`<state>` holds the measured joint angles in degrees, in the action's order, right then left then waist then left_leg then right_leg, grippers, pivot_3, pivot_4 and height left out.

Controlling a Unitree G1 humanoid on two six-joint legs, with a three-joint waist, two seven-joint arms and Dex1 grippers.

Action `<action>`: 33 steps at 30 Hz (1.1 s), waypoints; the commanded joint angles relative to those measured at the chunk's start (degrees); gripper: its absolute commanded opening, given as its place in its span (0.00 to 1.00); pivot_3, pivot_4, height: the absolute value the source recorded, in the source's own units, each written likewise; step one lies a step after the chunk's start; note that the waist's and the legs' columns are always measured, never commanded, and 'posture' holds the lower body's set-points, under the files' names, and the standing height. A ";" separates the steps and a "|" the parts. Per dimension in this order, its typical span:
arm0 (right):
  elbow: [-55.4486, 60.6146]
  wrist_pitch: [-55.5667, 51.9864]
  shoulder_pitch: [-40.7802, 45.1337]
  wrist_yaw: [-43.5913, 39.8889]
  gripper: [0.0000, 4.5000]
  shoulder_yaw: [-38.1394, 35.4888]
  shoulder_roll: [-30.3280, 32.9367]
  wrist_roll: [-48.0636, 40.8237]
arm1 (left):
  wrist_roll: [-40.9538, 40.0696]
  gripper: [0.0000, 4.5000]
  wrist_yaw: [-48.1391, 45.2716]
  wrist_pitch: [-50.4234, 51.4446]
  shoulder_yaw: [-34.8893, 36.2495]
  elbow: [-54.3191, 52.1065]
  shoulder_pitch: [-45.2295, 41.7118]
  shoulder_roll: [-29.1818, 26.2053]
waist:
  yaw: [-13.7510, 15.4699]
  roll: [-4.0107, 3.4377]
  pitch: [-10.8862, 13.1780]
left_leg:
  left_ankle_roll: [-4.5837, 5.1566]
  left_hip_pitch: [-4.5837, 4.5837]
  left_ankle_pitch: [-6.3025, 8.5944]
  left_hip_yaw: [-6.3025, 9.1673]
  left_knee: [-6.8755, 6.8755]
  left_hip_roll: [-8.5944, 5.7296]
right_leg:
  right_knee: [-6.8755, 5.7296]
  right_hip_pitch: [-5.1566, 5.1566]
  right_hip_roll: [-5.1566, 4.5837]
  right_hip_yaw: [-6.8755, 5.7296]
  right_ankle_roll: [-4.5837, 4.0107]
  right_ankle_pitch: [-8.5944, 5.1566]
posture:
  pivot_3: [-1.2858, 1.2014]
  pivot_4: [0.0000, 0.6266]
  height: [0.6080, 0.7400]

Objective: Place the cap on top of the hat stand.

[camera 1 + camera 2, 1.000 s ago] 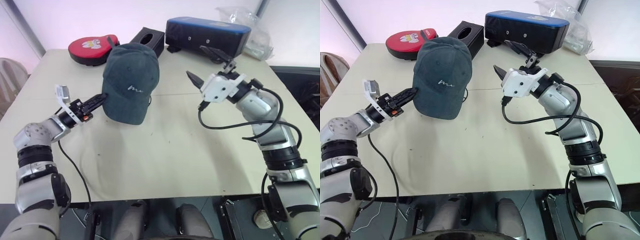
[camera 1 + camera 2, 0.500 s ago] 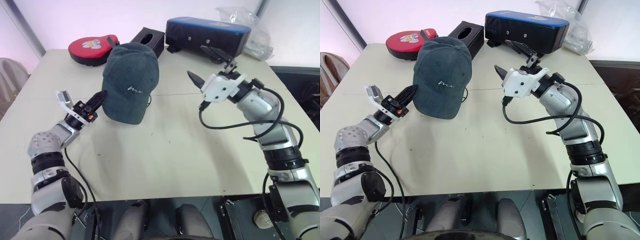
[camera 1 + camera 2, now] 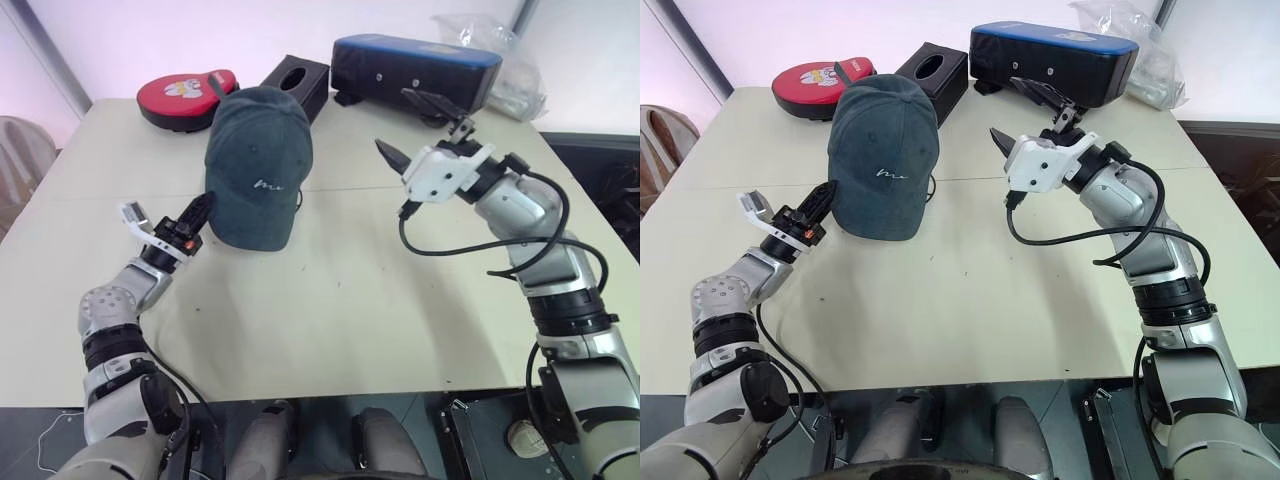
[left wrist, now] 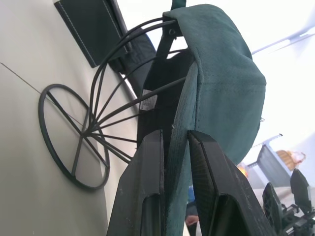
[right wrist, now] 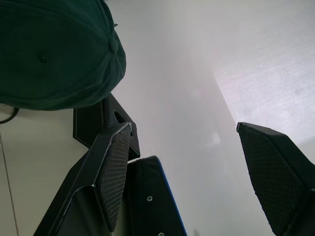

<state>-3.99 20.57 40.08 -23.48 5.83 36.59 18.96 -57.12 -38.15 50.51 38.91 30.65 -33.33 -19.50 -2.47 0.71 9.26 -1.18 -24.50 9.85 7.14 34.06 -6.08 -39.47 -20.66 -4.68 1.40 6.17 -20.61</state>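
Lowered since a second ago, left claw (image 4: 174, 162), black tapered fingers pinched on the soft teal-grey fabric edge of the cap (image 3: 257, 165). Cap draped over the hat stand (image 4: 93, 123), thin black wire globe, ring base on pale matte counter (image 3: 330, 300). Right claw (image 3: 425, 125) spread wide, holding nothing, beside cap.

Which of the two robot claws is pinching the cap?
The left tool: it grips the cap edge, while the right tool hangs wide open.

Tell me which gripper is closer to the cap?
Left. The left gripper pinches the cap at its edge; the right gripper hangs open, apart on its other side.
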 commanded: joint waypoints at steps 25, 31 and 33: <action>0.84 0.88 2.31 0.61 0.78 -1.30 0.73 0.04 | -5.37 0.18 5.50 -7.59 3.77 3.05 1.79 6.51 | 0.07 0.00 0.00 | 0.00 0.00 0.00 0.00 0.04 0.00 | 0.02 0.04 0.00 -0.02 0.00 0.00 | 0.52 0.24 1.00; 0.11 1.43 3.04 0.20 0.78 -1.17 1.08 -0.12 | -8.60 0.18 7.46 -11.60 7.06 5.22 0.21 9.66 | 0.06 0.00 0.00 | 0.00 0.01 0.00 0.00 0.04 0.00 | 0.02 0.04 0.00 -0.02 0.00 0.00 | 0.52 0.24 1.00; -0.20 1.67 3.33 0.02 0.78 -1.10 1.21 -0.20 | -9.20 0.18 7.65 -12.76 7.58 5.81 -0.12 10.36 | 0.06 0.00 0.00 | 0.00 0.00 0.00 -0.01 0.04 0.00 | 0.03 0.04 0.00 -0.02 0.00 0.00 | 0.52 0.24 1.00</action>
<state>-4.90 21.46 41.36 -23.47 5.83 37.14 19.11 -64.58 -30.90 38.91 45.11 35.88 -33.45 -9.63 -2.41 0.71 9.25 -1.18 -24.50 9.85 7.14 34.10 -6.08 -39.45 -20.61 -4.68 1.37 6.17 -20.61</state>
